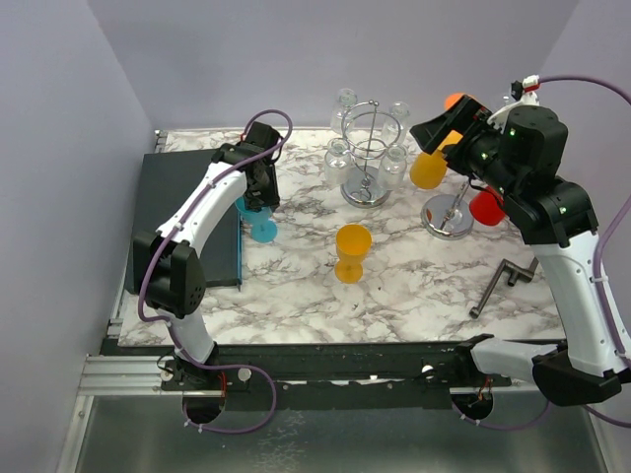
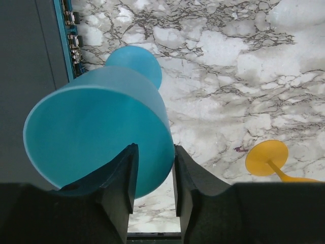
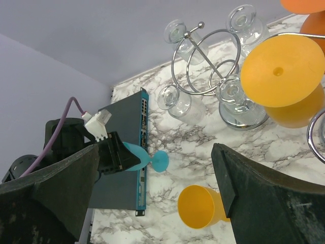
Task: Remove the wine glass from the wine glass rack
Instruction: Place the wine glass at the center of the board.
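A blue wine glass (image 2: 101, 127) stands upright on the marble table, its foot (image 2: 134, 61) next to a dark box. My left gripper (image 2: 155, 152) hangs over its rim, jaws parted, with the bowl's edge showing in the gap. In the top view the left gripper (image 1: 258, 202) sits right above the blue glass (image 1: 262, 229). My right gripper (image 1: 444, 123) stands wide open beside an orange glass (image 1: 427, 169) hanging on the right wine glass rack (image 1: 449, 219). The right wrist view shows that glass's foot (image 3: 282, 71) just right of the open right gripper (image 3: 156, 152).
A second wire rack (image 1: 367, 148) with several clear glasses stands at the back middle. An orange glass (image 1: 352, 251) stands mid-table. A red glass (image 1: 486, 207) and another orange one (image 1: 455, 100) hang on the right rack. A dark box (image 1: 182, 217) lies left; a metal crank (image 1: 501, 281) lies right.
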Controlling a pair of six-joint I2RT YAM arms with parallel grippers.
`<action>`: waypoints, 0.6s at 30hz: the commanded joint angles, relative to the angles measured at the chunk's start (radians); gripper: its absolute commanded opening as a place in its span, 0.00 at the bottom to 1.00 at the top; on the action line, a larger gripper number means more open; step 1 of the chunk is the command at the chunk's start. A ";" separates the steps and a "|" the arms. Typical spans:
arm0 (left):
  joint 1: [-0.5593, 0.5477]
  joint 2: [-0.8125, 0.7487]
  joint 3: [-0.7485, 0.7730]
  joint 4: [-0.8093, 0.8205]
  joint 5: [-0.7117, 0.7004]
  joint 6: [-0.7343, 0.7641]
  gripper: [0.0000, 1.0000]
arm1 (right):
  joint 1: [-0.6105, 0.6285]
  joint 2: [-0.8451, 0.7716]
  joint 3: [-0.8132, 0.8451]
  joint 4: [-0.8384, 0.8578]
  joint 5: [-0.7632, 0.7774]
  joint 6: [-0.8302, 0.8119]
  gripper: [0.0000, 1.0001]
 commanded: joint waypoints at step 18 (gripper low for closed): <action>-0.018 -0.081 0.119 -0.010 -0.055 0.021 0.52 | 0.004 -0.036 0.010 -0.021 0.097 -0.012 1.00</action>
